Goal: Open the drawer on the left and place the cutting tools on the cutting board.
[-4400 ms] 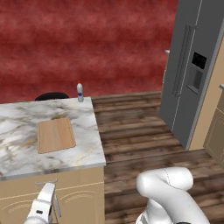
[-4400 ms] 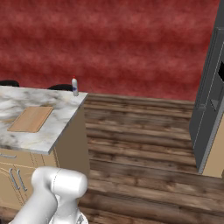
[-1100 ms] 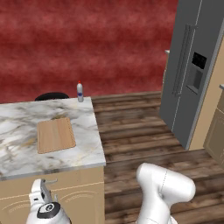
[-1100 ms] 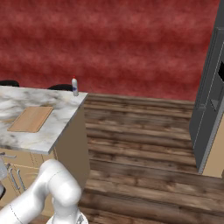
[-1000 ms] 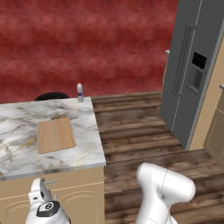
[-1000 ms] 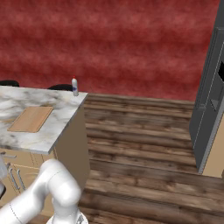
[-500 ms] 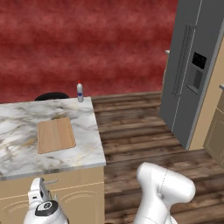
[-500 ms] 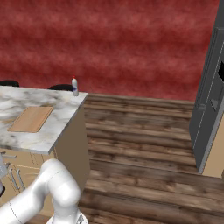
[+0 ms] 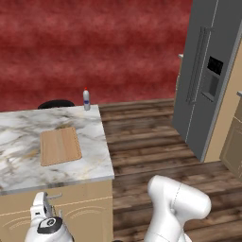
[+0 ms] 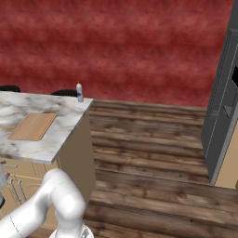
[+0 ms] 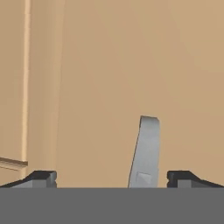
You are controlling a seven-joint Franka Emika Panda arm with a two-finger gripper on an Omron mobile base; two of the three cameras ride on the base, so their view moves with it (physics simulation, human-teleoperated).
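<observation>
A marble-topped counter (image 9: 28,142) stands on a dark wooden plank floor (image 9: 142,146), with a deep red wall (image 9: 94,47) running behind it and a tall grey refrigerator (image 9: 208,80) off past the counter's right end, well apart from it. The cutting board (image 9: 60,146) lies flat on the marble, nearer the counter's right edge than its left and roughly midway between the front and back edges, with bare marble all round it. A small white bottle with a red cap (image 9: 86,99) stands upright at the back right corner of the counter, and a dark rounded chair back (image 9: 56,103) shows just behind the back edge. Under the front edge the tan cabinet face carries the drawer (image 9: 71,194), shut, with its short silver handle (image 9: 53,195) lying level (in the hand view the handle (image 11: 145,151) shows as a pale grey bar reaching up from the bottom, tilted a little). The gripper (image 11: 111,179) hangs low in front of that drawer face, close to it, its two dark fingertips (image 11: 41,178) spread wide on either side of the handle, gripping nothing. Below the drawer are arched-panel doors with vertical silver handles (image 10: 18,189).
</observation>
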